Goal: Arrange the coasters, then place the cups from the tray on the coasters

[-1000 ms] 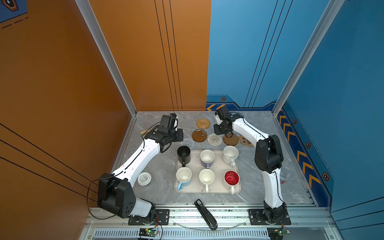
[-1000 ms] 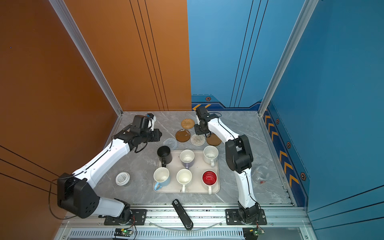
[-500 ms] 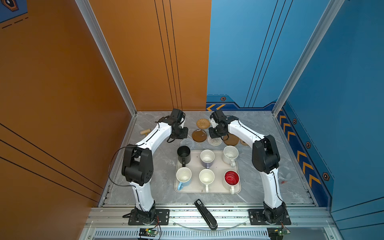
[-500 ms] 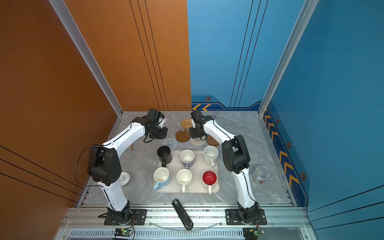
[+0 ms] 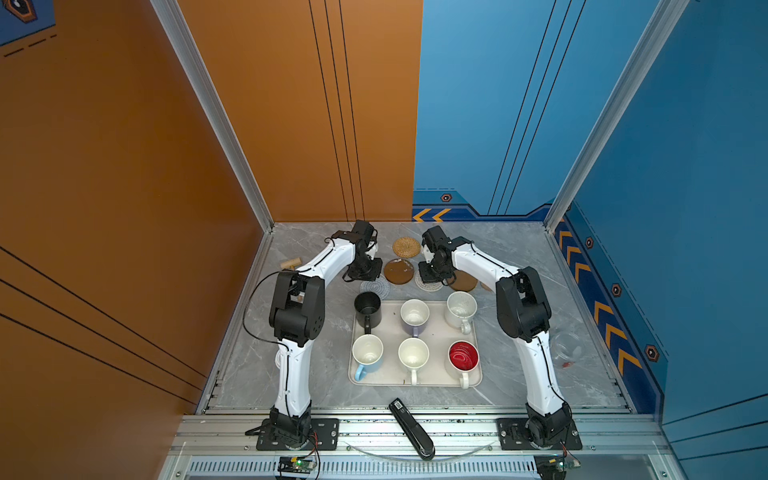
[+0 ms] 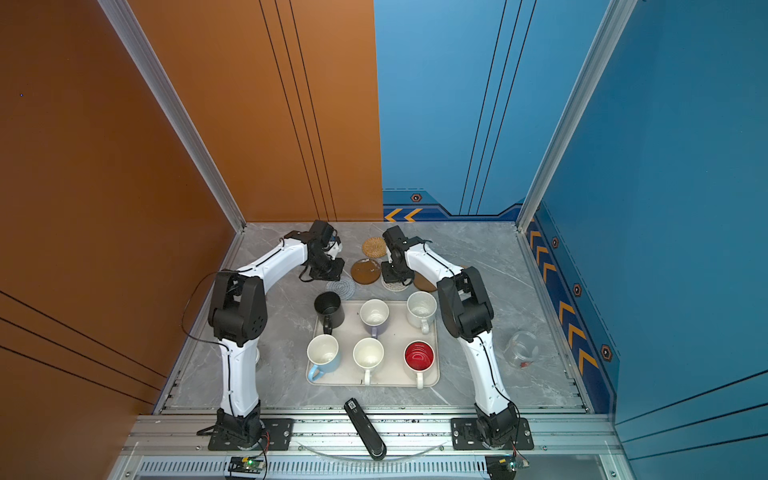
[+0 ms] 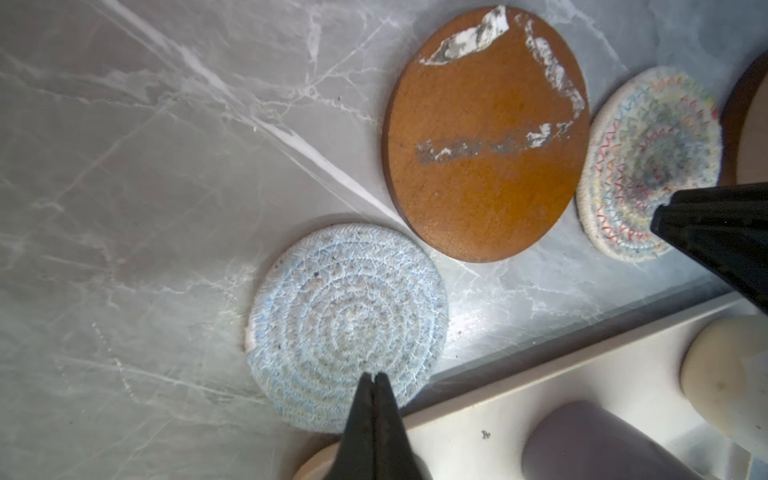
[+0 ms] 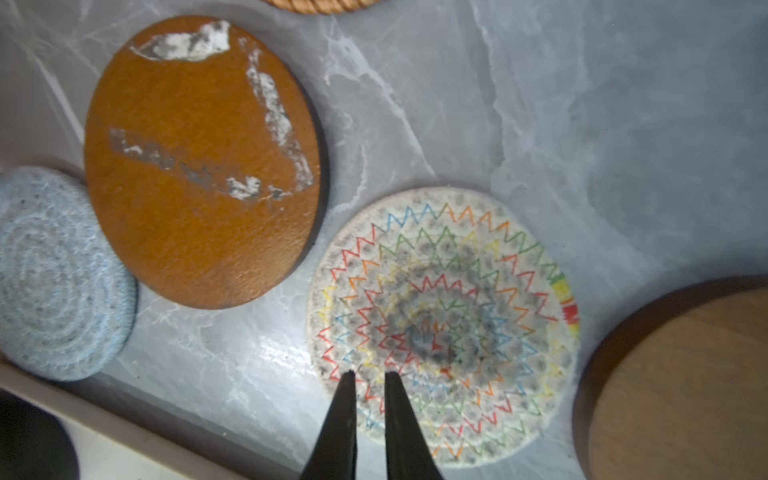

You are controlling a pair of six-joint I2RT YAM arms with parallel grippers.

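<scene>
Since prev. frames the L arm's elbow has swung up and the left gripper [image 7: 372, 377] has shifted right, over the grey coaster [image 7: 347, 316]. The right gripper [image 8: 370, 374] has come down over the white coaster [image 8: 457, 291]. Left gripper: tips pressed together above the coaster; grip cannot be told. Right gripper: narrow gap, nothing held. Both coasters lie flat just far of the tray [image 5: 436, 328], with the brown disc [image 7: 486, 137] between them. Six cups [image 5: 413, 353] remain on tray.

My left arm [image 5: 291, 370] and right arm [image 5: 539, 374] were white with bulky black joints — a black cable [image 5: 245, 311] looped off the left; my left gripper [image 7: 372, 376] tapered black.
</scene>
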